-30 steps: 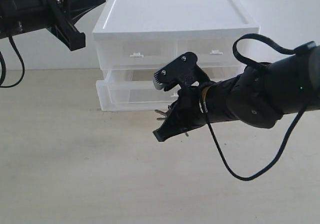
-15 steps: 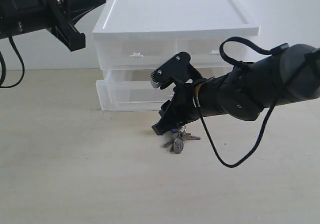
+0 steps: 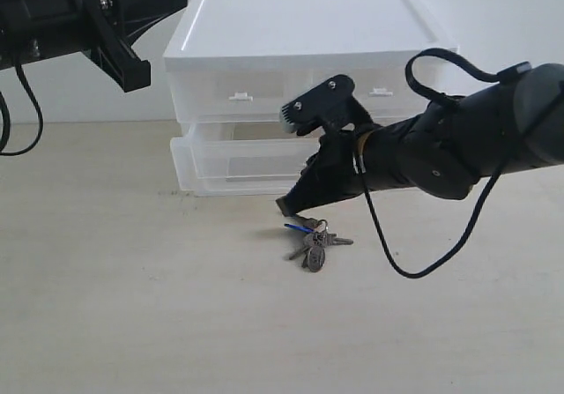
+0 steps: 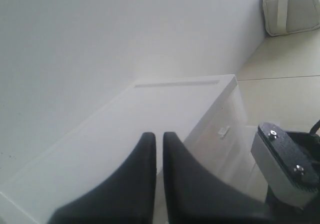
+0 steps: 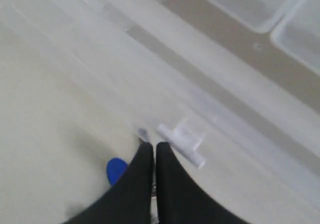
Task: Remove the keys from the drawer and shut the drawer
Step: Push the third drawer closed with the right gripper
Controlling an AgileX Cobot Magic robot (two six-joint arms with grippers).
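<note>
The right gripper point(image 3: 289, 205) is seen with fingers nearly pressed together and nothing held, its tip just above the keys point(image 3: 315, 240). These are laid on the table point(image 3: 132, 306), just before the drawer point(image 3: 229, 169), which is seen pulled out. The left gripper point(image 3: 132, 72) is likewise closed and empty, raised beside the cabinet point(image 3: 300, 28).

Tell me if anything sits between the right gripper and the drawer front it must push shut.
Nothing visible does. The right gripper hangs just before the drawer front. The keys lie on the table below it, outside the drawer's path.
</note>
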